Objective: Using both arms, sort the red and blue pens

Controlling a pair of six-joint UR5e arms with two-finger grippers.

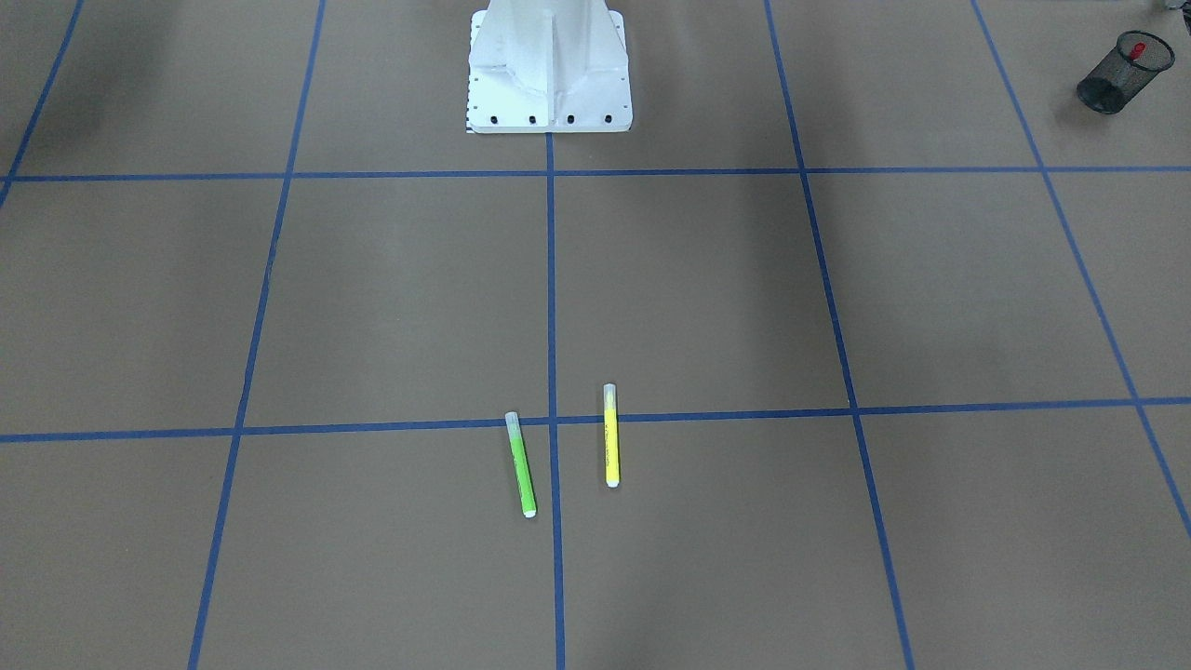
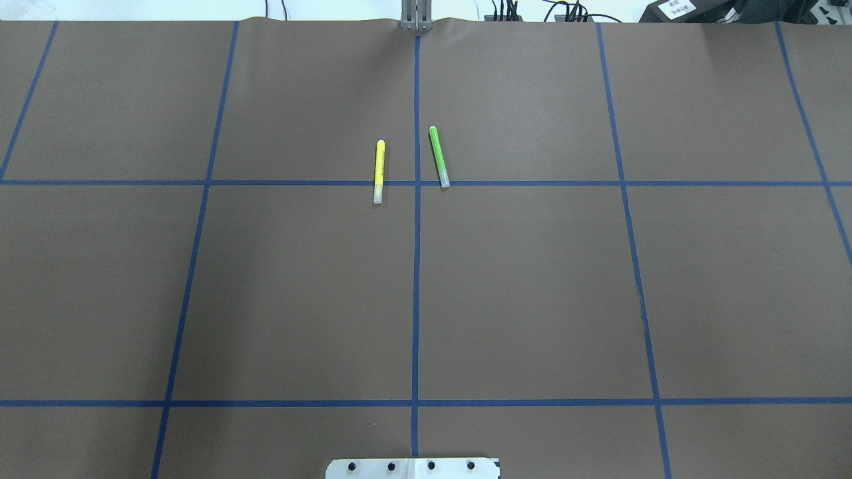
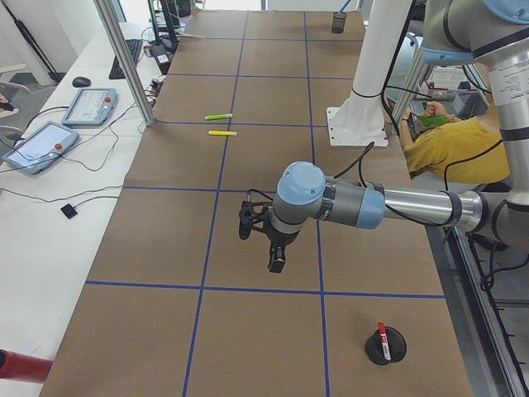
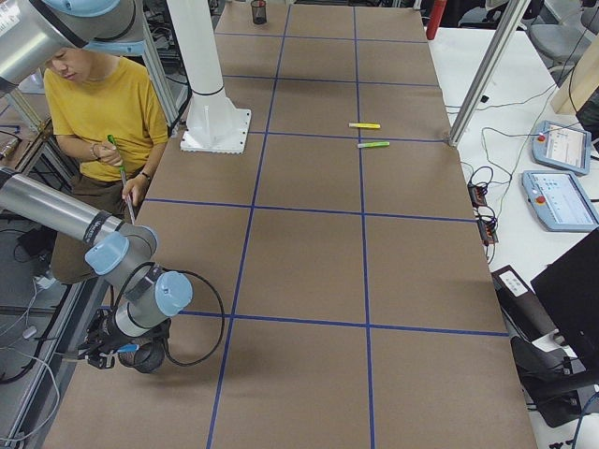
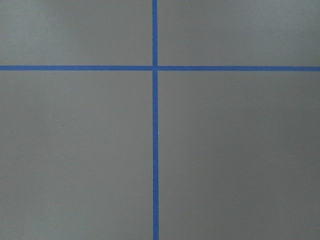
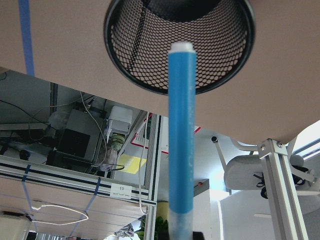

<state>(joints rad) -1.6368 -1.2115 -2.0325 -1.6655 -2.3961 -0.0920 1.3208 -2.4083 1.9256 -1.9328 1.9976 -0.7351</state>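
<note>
The blue pen (image 6: 181, 140), a slim blue highlighter, stands upright in the right wrist view, just above the mouth of a black mesh cup (image 6: 135, 70). My right gripper (image 4: 117, 354) is shut on its lower end, at the table's edge beside the robot. The red pen (image 3: 382, 334) stands inside another black mesh cup (image 3: 385, 347), which also shows at the front-facing view's top right as the cup (image 1: 1121, 73). My left gripper (image 3: 276, 263) hangs over bare table between that cup and the middle. I cannot tell whether it is open or shut.
A green highlighter (image 2: 438, 157) and a yellow highlighter (image 2: 379, 171) lie side by side at the far middle of the table. The white pedestal (image 1: 549, 70) stands at the robot's edge. A person in a yellow shirt (image 4: 103, 108) sits behind it. Tablets (image 4: 560, 187) lie beyond the far edge.
</note>
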